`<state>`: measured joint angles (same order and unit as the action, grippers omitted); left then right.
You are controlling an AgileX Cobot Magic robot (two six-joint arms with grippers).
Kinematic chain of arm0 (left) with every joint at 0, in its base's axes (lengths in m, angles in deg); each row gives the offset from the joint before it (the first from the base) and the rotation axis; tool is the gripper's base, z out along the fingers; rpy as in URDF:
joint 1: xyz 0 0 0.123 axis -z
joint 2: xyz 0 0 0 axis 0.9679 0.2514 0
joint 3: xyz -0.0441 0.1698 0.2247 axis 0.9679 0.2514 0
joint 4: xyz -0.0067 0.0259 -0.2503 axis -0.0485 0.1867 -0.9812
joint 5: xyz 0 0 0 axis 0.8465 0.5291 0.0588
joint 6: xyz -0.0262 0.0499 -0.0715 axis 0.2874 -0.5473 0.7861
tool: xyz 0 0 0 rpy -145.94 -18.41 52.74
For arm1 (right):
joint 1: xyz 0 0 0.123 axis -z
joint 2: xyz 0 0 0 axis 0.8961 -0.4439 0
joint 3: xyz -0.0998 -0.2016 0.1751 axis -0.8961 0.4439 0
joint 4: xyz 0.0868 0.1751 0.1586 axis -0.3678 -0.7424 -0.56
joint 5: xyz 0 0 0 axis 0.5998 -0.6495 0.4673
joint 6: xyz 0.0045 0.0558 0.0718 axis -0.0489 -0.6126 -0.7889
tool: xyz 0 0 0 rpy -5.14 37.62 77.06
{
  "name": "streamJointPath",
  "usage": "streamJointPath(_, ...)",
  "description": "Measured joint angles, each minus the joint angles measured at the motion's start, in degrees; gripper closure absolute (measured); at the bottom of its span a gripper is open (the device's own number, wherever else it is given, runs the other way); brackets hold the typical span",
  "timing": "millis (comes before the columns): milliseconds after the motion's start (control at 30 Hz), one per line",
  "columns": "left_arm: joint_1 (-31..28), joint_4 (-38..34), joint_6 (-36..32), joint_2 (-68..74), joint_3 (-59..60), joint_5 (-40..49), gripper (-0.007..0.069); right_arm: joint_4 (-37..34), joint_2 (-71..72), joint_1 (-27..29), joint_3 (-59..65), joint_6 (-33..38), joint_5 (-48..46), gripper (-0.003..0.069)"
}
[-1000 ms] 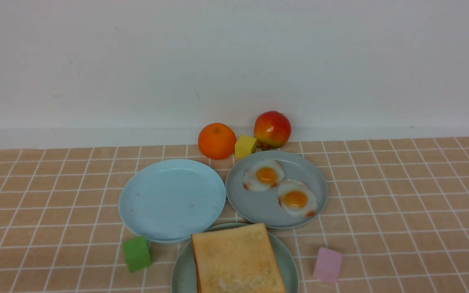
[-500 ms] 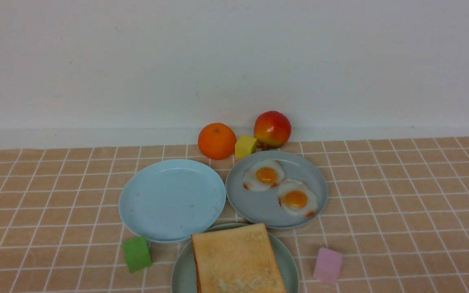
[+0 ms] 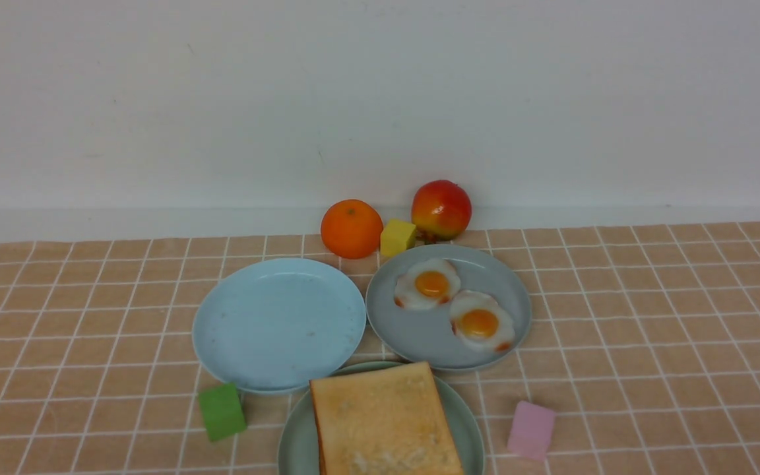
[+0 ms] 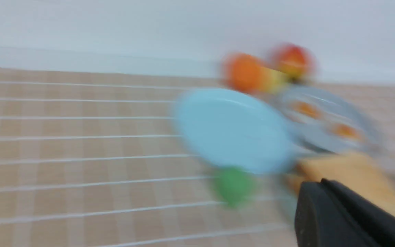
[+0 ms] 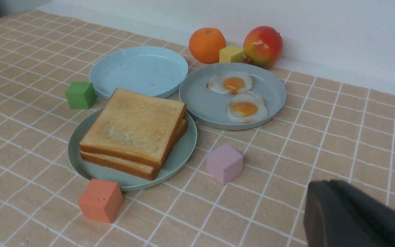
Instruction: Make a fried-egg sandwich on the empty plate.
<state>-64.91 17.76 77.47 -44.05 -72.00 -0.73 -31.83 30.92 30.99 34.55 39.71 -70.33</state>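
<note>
Two golden toast slices [image 5: 132, 123] lie stacked on the mint-green plate [image 5: 183, 151]; no egg shows between them. In the front view only the top slice [image 3: 380, 422] shows, on that plate [image 3: 469, 422] at the near edge. Two fried eggs [image 3: 427, 284] [image 3: 480, 322] lie on the grey-blue plate [image 3: 413, 336] behind it. My left gripper [image 4: 321, 183] is shut on nothing, in a blurred view, in front of the toast [image 4: 355, 171]. My right gripper [image 5: 324, 183] is shut and empty, above bare cloth beyond the pink cube [image 5: 224, 163]. Only a dark tip of my left gripper shows in the front view, at the bottom left corner.
A bare light blue plate [image 3: 274, 323] sits left of the egg plate. An orange [image 3: 351, 228], a yellow cube [image 3: 398, 237] and an apple [image 3: 441, 209] stand by the back wall. A green cube [image 3: 221, 411], the pink cube [image 3: 532, 429] and an orange-red cube [image 5: 100, 200] flank the toast plate.
Nothing on the table has moved in the front view. The left wrist view is smeared by motion.
</note>
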Motion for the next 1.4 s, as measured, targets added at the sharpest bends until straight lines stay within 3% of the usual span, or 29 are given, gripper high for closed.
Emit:
streamJointPath(200, -8.02, 3.23, 4.66, -0.82, 11.5, -3.19, 0.0638, 0.0, 0.08, 0.0, 0.0, 0.0, -0.1, 0.0659)
streamJointPath(1067, -5.81, 3.29, 5.02, -0.82, 11.74, -5.57, 0.0631, -0.09, 0.16, 0.13, 0.05, 0.0, -0.22, 0.064)
streamJointPath(1267, -5.81, 3.33, 5.06, -0.82, 11.74, -5.57, 0.0626, 2.07, 0.21, 5.57, 0.05, 0.0, -0.22, 0.0635)
streamJointPath(1400, -5.81, 3.33, 5.06, -0.82, 11.74, -5.57, 0.0624, 3.48, 0.21, 14.47, 0.6, 0.05, 0.67, 0.063)
